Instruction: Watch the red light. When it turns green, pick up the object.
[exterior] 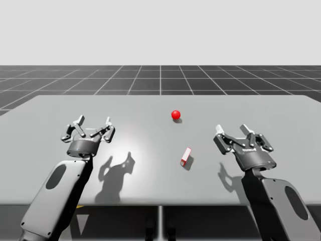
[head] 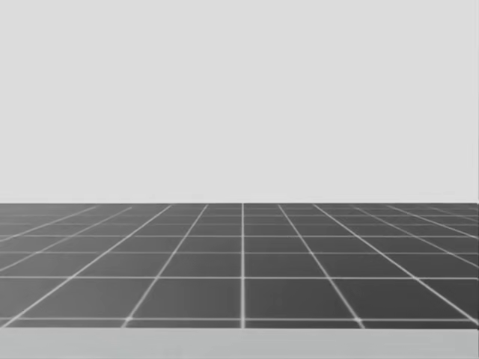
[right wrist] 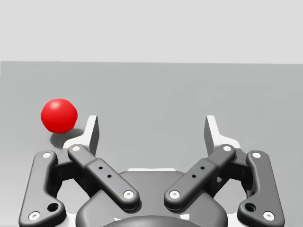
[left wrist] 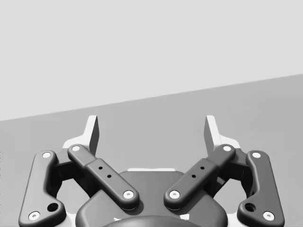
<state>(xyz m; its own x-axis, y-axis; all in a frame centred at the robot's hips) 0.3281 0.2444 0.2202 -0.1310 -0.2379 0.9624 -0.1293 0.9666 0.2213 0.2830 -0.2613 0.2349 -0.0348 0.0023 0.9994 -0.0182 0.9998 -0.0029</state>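
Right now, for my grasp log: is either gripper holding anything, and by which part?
Nothing: my left gripper and right gripper stand open and empty.

- Bare table (exterior: 135,108) lies between the right gripper (exterior: 231,129) and the small block (exterior: 186,156); nothing stands on that stretch.
- Red ball (exterior: 175,114) sits behind the block, apart from it.
- Left gripper (exterior: 94,122): bare table surface ahead and on both sides.

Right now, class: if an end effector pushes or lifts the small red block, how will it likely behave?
The small red block lies flat on its long side, so a push would probably slide or pivot it, not roll it. Its straight edges suggest rigidity; being small, it is likely light.
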